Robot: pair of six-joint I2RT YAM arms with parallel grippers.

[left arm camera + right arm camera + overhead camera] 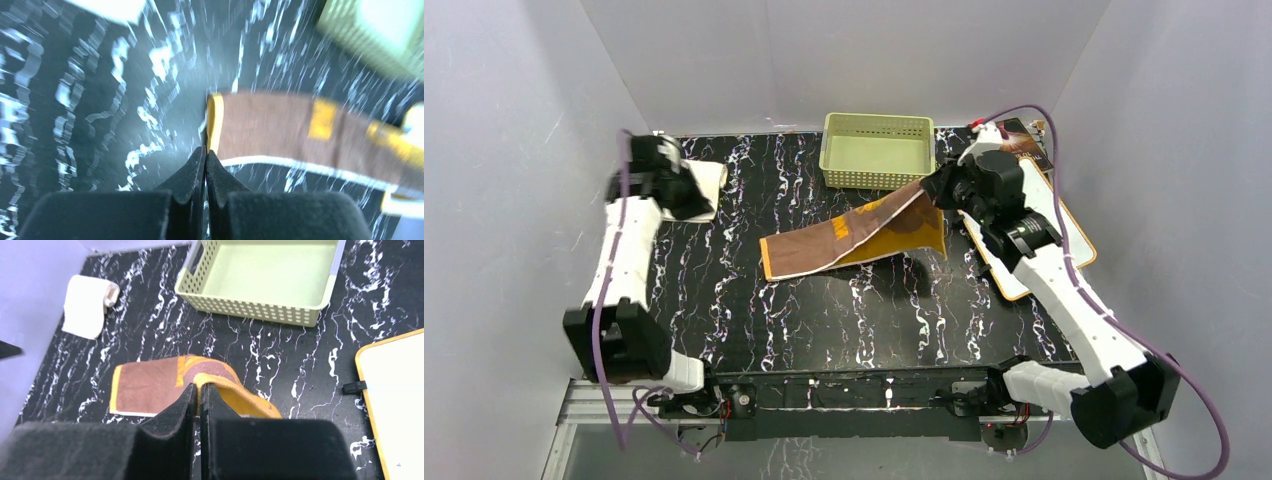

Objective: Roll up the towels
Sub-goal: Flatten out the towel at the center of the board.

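Note:
The mustard-yellow and brown towel (pixel 844 240) lies mid-table with its right end lifted. My right gripper (pixel 929 188) is shut on that raised yellow edge, which shows pinched between the jaws in the right wrist view (pixel 198 390); the rest of the towel (pixel 150 385) drapes down to the table. The cream-white towel (pixel 712 185) lies partly rolled at the back left and also shows in the right wrist view (pixel 87 305). My left gripper (pixel 692 200) hovers over it, shut and empty (pixel 205 152). The left wrist view is blurred and looks towards the brown towel (pixel 280 125).
A pale green basket (pixel 876 150) stands at the back centre, just behind the raised towel end (pixel 265 280). A white board with an orange rim (pixel 1074 240) lies at the right under my right arm (pixel 395 405). White walls close in on three sides.

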